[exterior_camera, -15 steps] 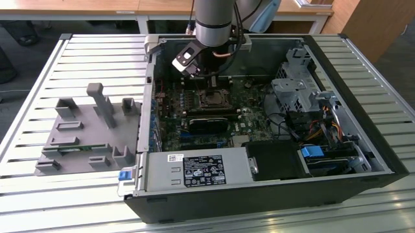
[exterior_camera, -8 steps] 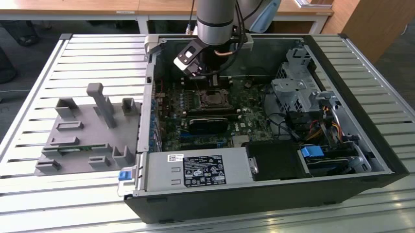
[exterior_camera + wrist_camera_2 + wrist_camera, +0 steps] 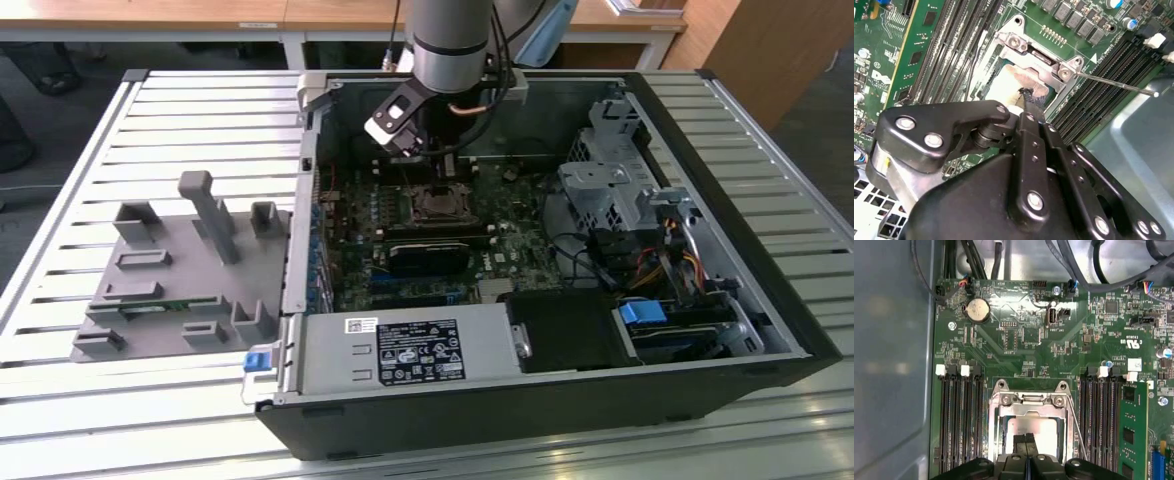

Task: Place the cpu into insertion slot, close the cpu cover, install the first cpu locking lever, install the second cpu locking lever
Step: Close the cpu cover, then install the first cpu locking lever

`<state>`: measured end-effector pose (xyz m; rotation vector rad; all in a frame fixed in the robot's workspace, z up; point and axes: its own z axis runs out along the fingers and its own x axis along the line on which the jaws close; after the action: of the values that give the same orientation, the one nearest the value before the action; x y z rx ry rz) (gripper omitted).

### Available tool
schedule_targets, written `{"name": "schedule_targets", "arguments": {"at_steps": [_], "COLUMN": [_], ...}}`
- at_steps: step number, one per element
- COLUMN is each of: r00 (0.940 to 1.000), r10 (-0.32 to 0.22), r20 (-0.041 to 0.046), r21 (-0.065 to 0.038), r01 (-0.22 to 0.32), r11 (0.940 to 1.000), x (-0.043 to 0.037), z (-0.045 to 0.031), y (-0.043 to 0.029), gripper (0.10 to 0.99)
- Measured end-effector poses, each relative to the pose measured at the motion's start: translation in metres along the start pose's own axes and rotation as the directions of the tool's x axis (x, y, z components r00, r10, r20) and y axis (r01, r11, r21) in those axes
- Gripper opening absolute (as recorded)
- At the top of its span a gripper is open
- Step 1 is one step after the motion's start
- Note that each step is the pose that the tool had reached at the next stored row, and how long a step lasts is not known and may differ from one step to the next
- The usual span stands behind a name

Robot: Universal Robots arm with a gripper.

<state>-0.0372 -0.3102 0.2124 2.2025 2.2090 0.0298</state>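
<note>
Where the single arm reaches down into the open computer case [image 3: 534,410], its one gripper [image 3: 438,185] stands over the insertion slot [image 3: 441,210], about midway across the green board. In both wrist views the two black fingertips [image 3: 1019,441] are pressed together with nothing between them. They rest on or just above the one cpu [image 3: 1026,426], which sits in the slot with its pale, smeared metal top showing. One cpu cover [image 3: 1029,411] frames that top and appears to lie down around it. In the second wrist view its hinge bar [image 3: 1041,57] carries two screws.

One thin locking lever [image 3: 1114,83] angles away from the cover's corner, unlatched, and ends in a small knob past the long black slots. These slots run in two banks, one on each side of the socket and close against it, and each bank has two white tabs [image 3: 965,371]. One coin cell [image 3: 977,310] lies on open board farther from the fingers.

Room is tight. In the exterior view a black block [image 3: 430,255] lies just on the near side of the socket, a drive cage [image 3: 607,190] stands to the exterior view's right, and cables hang at the far side. Outside the case, to the exterior view's left, one grey fixture plate [image 3: 174,280] rests on the slatted table [image 3: 134,100], with bare slats around it.
</note>
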Motion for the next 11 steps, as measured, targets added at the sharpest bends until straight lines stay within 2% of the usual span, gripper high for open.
{"name": "schedule_targets", "arguments": {"at_steps": [11], "r00": [1.0], "r10": [0.0], "r20": [-0.0002], "r21": [0.0], "r01": [0.0], "r11": [1.0], "x": [0.0], "z": [-0.0022], "y": [0.0003], "gripper": [0.106]}}
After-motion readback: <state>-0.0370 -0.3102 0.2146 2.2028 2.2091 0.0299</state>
